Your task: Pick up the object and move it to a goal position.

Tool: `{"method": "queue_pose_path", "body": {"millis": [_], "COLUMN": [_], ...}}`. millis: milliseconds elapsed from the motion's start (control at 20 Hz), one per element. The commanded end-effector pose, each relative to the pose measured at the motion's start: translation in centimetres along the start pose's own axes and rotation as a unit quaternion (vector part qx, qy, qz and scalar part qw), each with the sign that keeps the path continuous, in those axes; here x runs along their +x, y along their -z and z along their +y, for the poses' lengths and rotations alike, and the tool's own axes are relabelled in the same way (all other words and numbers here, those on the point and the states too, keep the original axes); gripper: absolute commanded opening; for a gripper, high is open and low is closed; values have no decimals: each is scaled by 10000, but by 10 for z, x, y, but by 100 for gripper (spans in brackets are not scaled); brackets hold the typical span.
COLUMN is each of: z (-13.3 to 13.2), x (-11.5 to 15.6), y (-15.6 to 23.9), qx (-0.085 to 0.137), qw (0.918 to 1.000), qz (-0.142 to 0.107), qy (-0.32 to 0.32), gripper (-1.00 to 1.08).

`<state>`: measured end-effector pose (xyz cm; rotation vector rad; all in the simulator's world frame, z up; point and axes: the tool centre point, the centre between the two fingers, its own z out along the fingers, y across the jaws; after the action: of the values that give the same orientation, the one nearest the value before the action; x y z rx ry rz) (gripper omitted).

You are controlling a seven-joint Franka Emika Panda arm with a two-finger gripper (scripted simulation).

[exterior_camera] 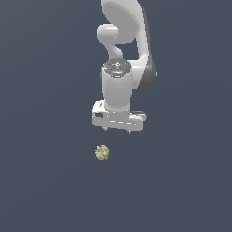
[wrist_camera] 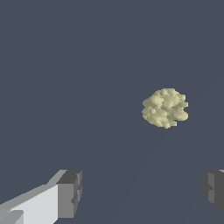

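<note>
The small, roundish, bumpy pale yellow-green lump (exterior_camera: 102, 152) is seen lying alone on the plain dark grey-blue floor (exterior_camera: 41, 190), whose edges are not shown. It is not touched by anything. The white claw (exterior_camera: 118, 130) of the white arm (exterior_camera: 121, 54) is held above it, a little toward the exterior view's right, and is spread wide and empty; in the wrist view the lump (wrist_camera: 165, 107) lies ahead of the two dark fingertips (wrist_camera: 70, 192), not between them. The reach is judged to be the step in hand. For a good grasp, the claw should first be centred over the lump, then lowered straight, and closed only when both fingertips are beside it.
</note>
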<state>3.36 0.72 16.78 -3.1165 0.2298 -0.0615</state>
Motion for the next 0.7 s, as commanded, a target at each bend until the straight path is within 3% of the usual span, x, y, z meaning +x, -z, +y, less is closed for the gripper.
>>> {"method": "queue_pose_path", "body": {"millis": [0,200,650], "z": [9,26,57], "x": [9,24,47], "y": [-10,-29,-64], "qx": [-5,-27,-103], "qw": [9993,9942,9738], "qz": [-30,-78,-142], "qy": [-370,-1077,-2269], "gripper": [100,100,100]}}
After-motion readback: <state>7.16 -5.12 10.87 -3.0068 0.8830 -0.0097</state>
